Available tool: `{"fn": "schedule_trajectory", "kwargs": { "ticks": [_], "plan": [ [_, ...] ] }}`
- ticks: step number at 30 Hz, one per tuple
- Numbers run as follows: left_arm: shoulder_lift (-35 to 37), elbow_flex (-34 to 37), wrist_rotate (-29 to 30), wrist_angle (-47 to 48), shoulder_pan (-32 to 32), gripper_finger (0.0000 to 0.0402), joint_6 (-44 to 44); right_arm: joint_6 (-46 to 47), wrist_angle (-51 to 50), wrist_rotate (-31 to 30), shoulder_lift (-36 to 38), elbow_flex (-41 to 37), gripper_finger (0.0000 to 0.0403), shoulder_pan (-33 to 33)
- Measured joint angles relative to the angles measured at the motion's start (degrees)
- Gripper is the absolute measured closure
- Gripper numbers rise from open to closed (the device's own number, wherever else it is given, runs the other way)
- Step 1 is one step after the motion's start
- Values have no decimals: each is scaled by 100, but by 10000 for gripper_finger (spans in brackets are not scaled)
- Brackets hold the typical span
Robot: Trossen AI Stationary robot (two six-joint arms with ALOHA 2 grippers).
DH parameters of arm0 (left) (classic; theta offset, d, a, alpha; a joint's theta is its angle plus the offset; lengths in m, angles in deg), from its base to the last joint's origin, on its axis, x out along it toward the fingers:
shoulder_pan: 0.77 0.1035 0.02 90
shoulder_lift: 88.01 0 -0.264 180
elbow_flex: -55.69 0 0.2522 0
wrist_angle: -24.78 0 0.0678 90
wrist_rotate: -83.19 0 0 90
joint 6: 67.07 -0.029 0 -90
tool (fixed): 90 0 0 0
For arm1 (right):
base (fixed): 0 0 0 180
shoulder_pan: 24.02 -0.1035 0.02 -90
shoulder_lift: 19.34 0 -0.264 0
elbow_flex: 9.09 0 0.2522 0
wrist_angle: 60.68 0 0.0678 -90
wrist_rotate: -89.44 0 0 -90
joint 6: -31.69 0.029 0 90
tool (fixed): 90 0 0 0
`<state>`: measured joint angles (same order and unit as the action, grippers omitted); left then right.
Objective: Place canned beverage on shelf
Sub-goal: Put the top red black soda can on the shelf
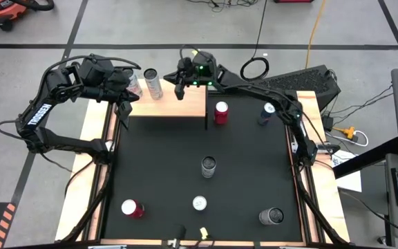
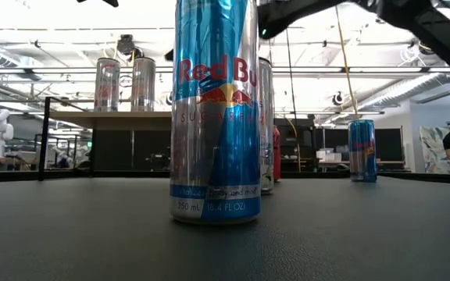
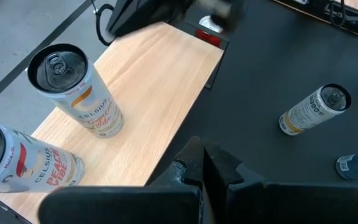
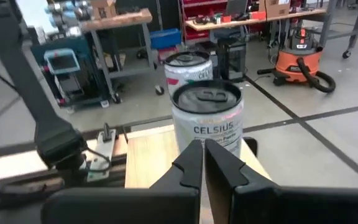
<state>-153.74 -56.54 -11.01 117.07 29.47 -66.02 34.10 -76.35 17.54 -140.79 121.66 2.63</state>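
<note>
The shelf (image 1: 168,104) is a light wooden top at the table's far edge. Two Celsius cans stand upright on its left end, one (image 1: 153,83) nearer the middle and one (image 1: 135,85) beside it; the left wrist view shows them too (image 3: 79,93) (image 3: 23,163). My right gripper (image 1: 180,90) (image 4: 202,163) hovers shut over the shelf, just right of the nearer can (image 4: 207,118), holding nothing. My left gripper (image 1: 126,105) (image 3: 202,167) hangs shut above the shelf's left near corner, also with nothing in it.
On the black mat stand a red can (image 1: 221,112), a blue can (image 1: 266,114), a silver can (image 1: 209,166), a red can (image 1: 132,208), a small silver can (image 1: 199,203) and a grey can (image 1: 271,216). A Red Bull can (image 2: 213,109) fills the low view.
</note>
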Motion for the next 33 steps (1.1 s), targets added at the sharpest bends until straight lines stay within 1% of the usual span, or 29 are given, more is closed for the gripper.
{"fn": "schedule_trajectory", "kwargs": {
  "ticks": [5,9,15,19,22,26,29,33],
  "plan": [
    [0,0,0,0,-2,401,10,-579,-1050,-36,712,0,403,57],
    [0,0,0,2,-2,401,14,-1027,-1940,-375,1233,0,403,130],
    [0,0,0,2,-2,401,12,-1418,-3440,-1267,1891,0,403,184],
    [0,0,0,4,-2,401,10,-1417,-4109,-2008,2161,2,397,178],
    [0,0,-2,4,-2,401,10,-1409,-4579,-2424,2252,0,373,180],
    [0,0,-1,15,-1,401,12,-1404,-5163,-2859,2259,0,318,180],
    [0,0,-2,22,0,401,10,-1304,-5621,-3031,2214,2,271,180],
    [0,0,-2,20,-1,401,6,-1076,-6264,-3099,2155,2,213,178]
  ]
}}
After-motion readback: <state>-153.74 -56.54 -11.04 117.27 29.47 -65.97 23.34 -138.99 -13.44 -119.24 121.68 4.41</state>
